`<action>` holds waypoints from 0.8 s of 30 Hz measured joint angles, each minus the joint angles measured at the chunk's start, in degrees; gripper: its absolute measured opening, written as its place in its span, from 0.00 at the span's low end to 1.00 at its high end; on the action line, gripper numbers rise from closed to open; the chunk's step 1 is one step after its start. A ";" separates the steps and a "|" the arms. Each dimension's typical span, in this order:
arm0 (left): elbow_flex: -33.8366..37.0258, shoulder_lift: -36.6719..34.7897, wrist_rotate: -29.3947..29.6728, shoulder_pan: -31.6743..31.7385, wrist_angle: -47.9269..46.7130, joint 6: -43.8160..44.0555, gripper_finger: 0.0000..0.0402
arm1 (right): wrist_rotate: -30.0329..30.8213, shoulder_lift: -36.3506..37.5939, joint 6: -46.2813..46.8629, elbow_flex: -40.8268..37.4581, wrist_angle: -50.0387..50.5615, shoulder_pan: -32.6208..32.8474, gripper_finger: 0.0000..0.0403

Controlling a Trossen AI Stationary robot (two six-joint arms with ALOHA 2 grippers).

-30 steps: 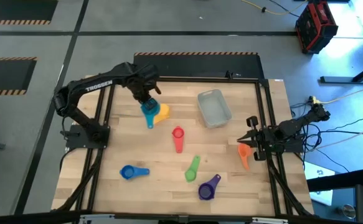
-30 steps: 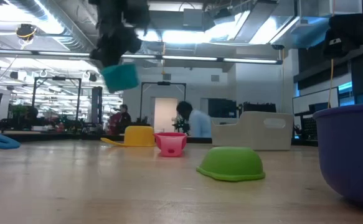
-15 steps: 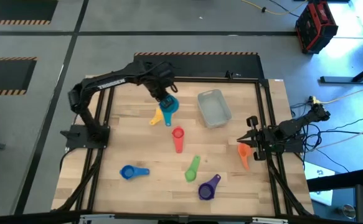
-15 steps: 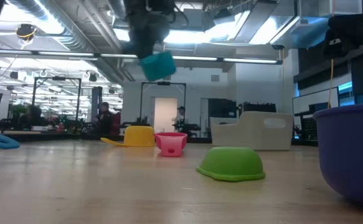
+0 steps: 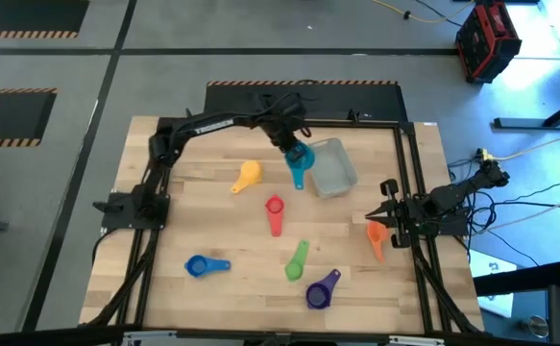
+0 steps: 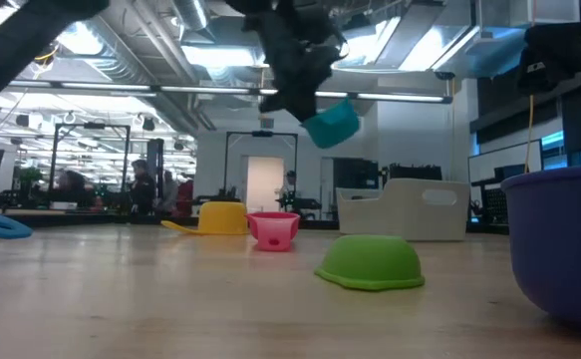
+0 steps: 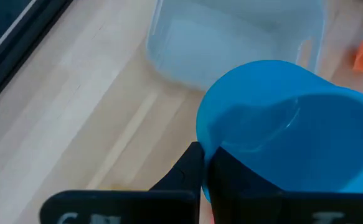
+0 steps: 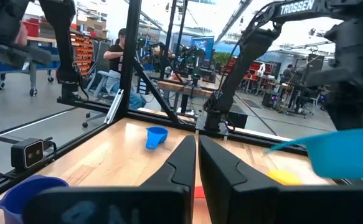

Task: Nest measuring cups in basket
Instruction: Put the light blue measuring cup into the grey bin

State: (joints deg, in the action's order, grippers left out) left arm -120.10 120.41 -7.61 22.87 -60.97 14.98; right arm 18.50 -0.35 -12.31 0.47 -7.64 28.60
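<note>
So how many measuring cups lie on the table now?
6: yellow, red, green, blue, purple, and orange by the right gripper. The left gripper holds the teal cup up.

Two dark, slender jointed arms, the left arm (image 5: 207,123) lettered "TROSSEN" in white along one link, each ending in an end effector with two flat black tapering fingers (image 8: 180,163).
</note>
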 joint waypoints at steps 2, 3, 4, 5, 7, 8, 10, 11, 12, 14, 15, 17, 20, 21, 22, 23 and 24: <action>-1.27 1.71 -0.37 0.00 1.06 0.05 0.01 | 0.00 0.00 0.00 0.00 -0.03 0.01 0.06; -1.90 2.48 -0.53 0.02 1.73 0.11 0.01 | 0.00 0.01 -0.01 0.00 -0.02 0.00 0.06; -2.20 3.04 -0.53 0.00 2.37 0.13 0.01 | -0.02 0.01 0.01 0.00 -0.06 0.02 0.06; -2.28 3.42 -0.55 -0.04 2.95 0.13 0.01 | 0.00 0.01 -0.01 0.00 -0.15 0.02 0.06; -2.31 4.03 -0.58 -0.07 4.20 0.14 0.01 | -0.01 -0.01 -0.01 -0.02 -0.38 0.02 0.06; -2.31 4.13 -0.57 -0.07 4.28 0.26 0.01 | 0.01 -0.01 0.01 -0.01 -0.72 0.02 0.06; -2.27 4.11 -0.59 -0.10 4.79 1.21 0.01 | 0.82 -0.01 0.57 -0.01 -1.73 0.02 0.06; -2.20 4.06 -0.57 -0.17 5.42 1.36 0.01 | 1.86 -0.01 1.61 0.00 -2.49 0.02 0.06; -2.20 4.06 -0.57 -0.17 5.53 1.38 0.01 | 3.59 -0.01 2.74 0.00 -3.55 0.02 0.07; -2.13 4.06 -0.57 -0.33 5.44 1.48 0.01 | 7.47 0.01 5.97 -0.02 -5.47 0.02 0.08; -2.13 4.06 -0.59 -0.33 5.43 1.47 0.01 | 9.22 0.01 7.45 -0.01 -6.26 0.00 0.10; -2.13 4.06 -0.60 -0.46 5.42 1.48 0.01 | 11.81 0.01 9.03 0.23 -6.86 0.00 0.14; -2.11 4.06 -0.51 -0.80 5.38 1.44 0.01 | 16.04 -0.01 9.24 1.28 -6.78 0.00 0.22; -2.11 4.06 -0.49 -0.94 5.38 1.44 0.01 | 17.91 -0.01 9.30 1.76 -6.79 0.00 0.25; -2.11 4.06 -0.49 -1.09 5.38 1.44 0.01 | 19.90 -0.01 9.61 2.33 -6.74 0.00 0.28; -2.11 4.06 -0.49 -1.27 5.38 1.44 0.01 | 21.82 -0.01 10.32 3.01 -6.69 0.00 0.31; -2.11 4.06 -0.49 -1.33 5.36 1.44 0.01 | 23.86 -0.01 10.79 3.84 -6.69 0.00 0.34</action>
State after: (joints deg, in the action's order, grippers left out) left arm -122.21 124.46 -8.10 21.54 -55.61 16.43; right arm 42.36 -0.36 -1.52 4.31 -14.33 28.60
